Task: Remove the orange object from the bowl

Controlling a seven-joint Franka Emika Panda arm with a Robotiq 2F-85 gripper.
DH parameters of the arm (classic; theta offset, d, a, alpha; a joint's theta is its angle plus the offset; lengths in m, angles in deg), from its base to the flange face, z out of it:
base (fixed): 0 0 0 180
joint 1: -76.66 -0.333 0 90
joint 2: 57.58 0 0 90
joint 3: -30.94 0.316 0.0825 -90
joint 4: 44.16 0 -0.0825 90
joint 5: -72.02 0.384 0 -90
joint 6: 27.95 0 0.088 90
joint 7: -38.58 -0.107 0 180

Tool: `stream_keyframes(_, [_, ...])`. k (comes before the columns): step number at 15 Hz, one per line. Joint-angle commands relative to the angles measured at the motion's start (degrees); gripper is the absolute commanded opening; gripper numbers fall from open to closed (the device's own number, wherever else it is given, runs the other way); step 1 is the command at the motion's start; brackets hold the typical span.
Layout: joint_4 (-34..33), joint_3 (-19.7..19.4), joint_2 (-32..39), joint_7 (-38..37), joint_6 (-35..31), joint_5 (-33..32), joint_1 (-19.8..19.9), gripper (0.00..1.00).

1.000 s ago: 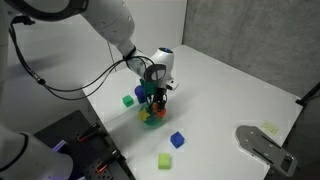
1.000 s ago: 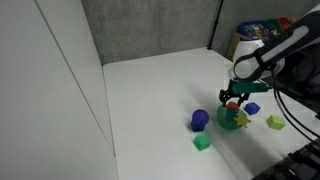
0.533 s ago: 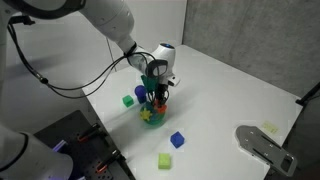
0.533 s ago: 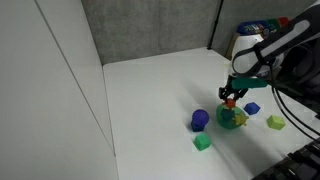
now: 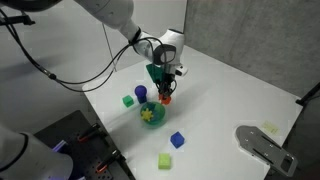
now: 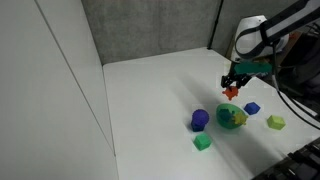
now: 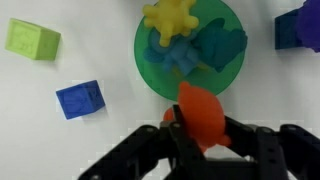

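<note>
Pincer (image 5: pixel 164 93) was clamped on the one small orange-red rounded toy piece (image 7: pixel 200 112), jaws narrowed to its width. The piece hung in the air, out of the single shallow round green bowl (image 7: pixel 145 65) and above its edge. In the bowl: one yellow knobbly piece (image 7: pixel 172 17), plus teal and blue shapes, count unclear. On the white worktop (image 5: pixel 230 95): one blue cube (image 7: pixel 80 99), two green cubes, dark (image 5: pixel 127 100) and lime (image 7: pixel 33 39), and one purple knobbly ball on a dark blue block near the bowl.
</note>
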Motion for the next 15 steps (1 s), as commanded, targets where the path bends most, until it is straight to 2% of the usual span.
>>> stream_keyframes(1, [-3.6, -1.1, 0.6, 3.9, 5.0, -0.1, 2.5, 0.08])
stream_keyframes(8, [-8.4, -2.8, 5.9, 9.8, 11.3, -0.5, 7.9, 0.08])
stream_keyframes(15, [-13.0, -4.3, 12.6, 12.9, 13.3, -1.7, 10.4, 0.08])
